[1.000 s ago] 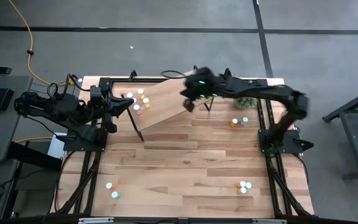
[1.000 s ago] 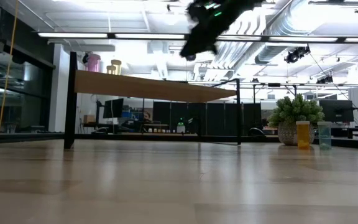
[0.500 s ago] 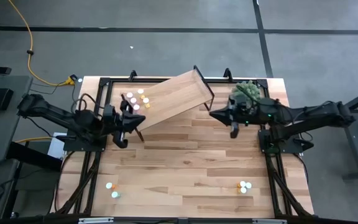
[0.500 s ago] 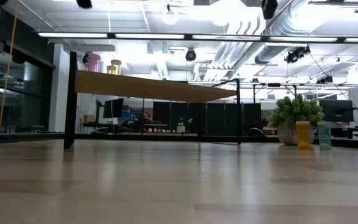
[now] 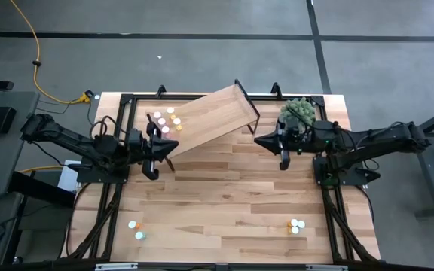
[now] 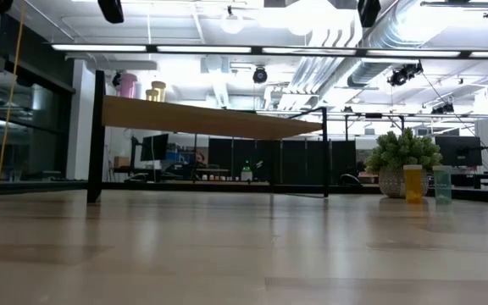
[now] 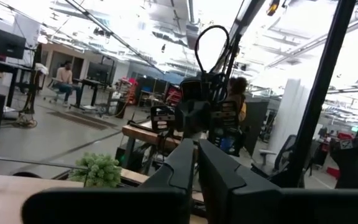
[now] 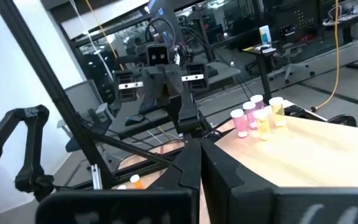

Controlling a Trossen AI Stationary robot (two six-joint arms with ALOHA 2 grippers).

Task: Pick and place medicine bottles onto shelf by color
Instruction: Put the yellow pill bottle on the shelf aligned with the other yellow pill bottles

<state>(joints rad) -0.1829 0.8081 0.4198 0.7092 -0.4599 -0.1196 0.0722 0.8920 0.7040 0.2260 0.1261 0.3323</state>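
The light-wood shelf (image 5: pixel 211 117) stands on thin black legs at the table's far middle. Several pink and yellow bottles (image 5: pixel 165 120) stand on its left end and also show in the right wrist view (image 8: pixel 257 118). More bottles stand on the table at the near left (image 5: pixel 135 229) and near right (image 5: pixel 295 224). An orange one (image 6: pixel 413 183) and a teal one (image 6: pixel 441 183) stand by the plant. My left gripper (image 5: pixel 168 147) is shut and empty, in the air near the shelf's left legs. My right gripper (image 5: pixel 262 139) is shut and empty, in the air right of the shelf.
A fuzzy green plant (image 5: pixel 298 111) sits at the far right, beside my right arm. Black frame rails run along the table's left (image 5: pixel 110 203) and right (image 5: pixel 330 211) edges. People and desks show in the room beyond.
My right gripper has swung off from above the shelf toward the table's right edge and now points level toward the left. My left gripper has reached out toward the table's middle and near side.
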